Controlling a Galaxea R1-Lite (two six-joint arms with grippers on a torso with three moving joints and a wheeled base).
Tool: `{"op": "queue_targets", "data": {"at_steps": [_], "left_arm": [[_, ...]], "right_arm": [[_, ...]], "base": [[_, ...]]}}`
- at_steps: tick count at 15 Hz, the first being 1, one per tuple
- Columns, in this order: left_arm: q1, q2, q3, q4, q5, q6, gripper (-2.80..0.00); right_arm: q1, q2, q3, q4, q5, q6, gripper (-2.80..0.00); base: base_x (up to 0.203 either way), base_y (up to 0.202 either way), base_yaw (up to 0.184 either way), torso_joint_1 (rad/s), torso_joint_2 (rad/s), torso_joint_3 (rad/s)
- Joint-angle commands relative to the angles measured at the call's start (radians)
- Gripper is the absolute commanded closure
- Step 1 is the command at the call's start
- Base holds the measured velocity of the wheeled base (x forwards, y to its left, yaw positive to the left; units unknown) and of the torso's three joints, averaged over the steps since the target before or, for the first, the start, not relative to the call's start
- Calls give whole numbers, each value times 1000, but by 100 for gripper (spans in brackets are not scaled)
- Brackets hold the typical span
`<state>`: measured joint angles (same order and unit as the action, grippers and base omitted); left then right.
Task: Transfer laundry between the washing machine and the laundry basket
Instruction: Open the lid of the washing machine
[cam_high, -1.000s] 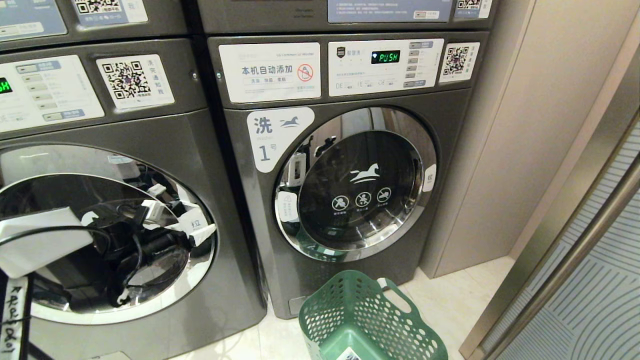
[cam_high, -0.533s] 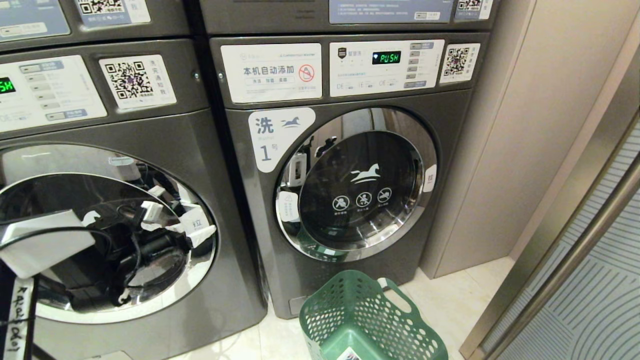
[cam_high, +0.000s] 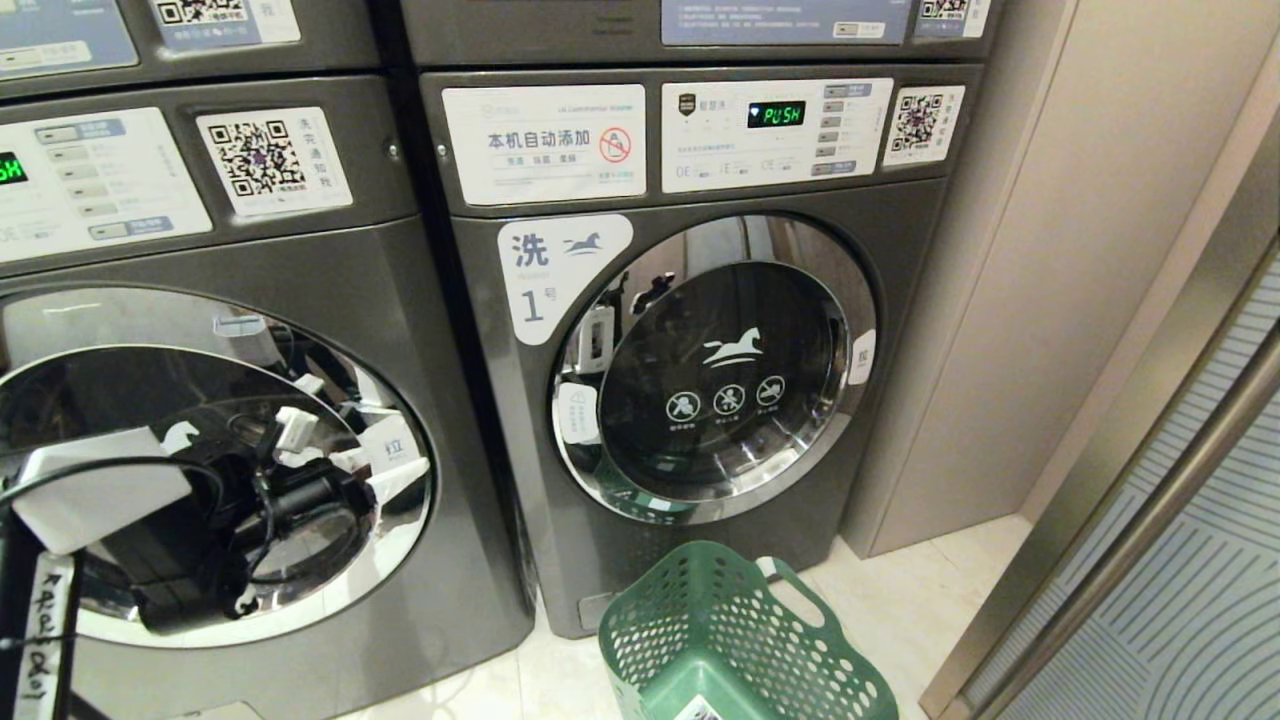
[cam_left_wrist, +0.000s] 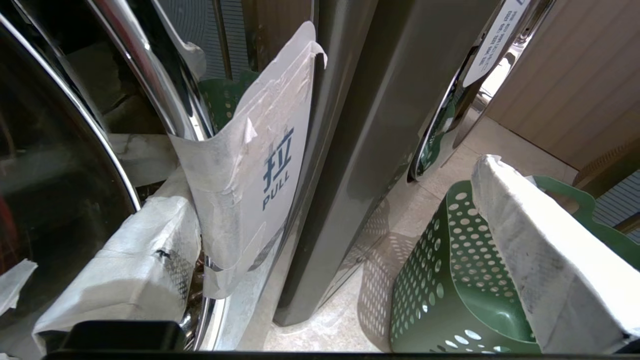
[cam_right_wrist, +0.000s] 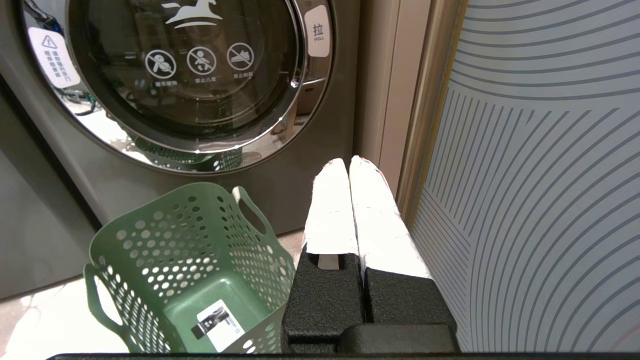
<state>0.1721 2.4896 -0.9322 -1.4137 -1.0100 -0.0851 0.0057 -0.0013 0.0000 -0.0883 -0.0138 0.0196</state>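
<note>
Green basket (cam_high: 745, 640) sits empty on the floor, right in front of washer 1 (cam_high: 700, 350), whose door is closed. Left gripper (cam_left_wrist: 320, 225) is spread wide at the neighbouring washer's (cam_high: 230, 400) door edge, 1 finger (cam_left_wrist: 135, 260) beside the PULL tab (cam_left_wrist: 260, 165). Right gripper (cam_right_wrist: 352, 210) hangs near the basket, fingers pressed together, holding nothing.
</note>
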Motion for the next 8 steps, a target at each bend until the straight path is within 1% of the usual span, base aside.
{"op": "queue_targets", "data": {"at_steps": [1, 4, 6, 8], "left_arm": [[-5, 5, 9, -2, -32, -4, -280], [-5, 0, 16, -1, -90, -4, -280], [-4, -5, 45, -2, -141, -3, -280], [-3, -7, 72, -24, -157, -3, -280]], "right_arm": [[0, 1, 34, -1, 0, 0, 0], [0, 1, 34, -1, 0, 0, 0], [0, 1, 34, -1, 0, 0, 0], [0, 1, 34, -1, 0, 0, 0]], "base": [[0, 0, 0, 0, 0, 0], [0, 0, 0, 0, 0, 0], [0, 0, 0, 0, 0, 0], [0, 0, 0, 0, 0, 0]]}}
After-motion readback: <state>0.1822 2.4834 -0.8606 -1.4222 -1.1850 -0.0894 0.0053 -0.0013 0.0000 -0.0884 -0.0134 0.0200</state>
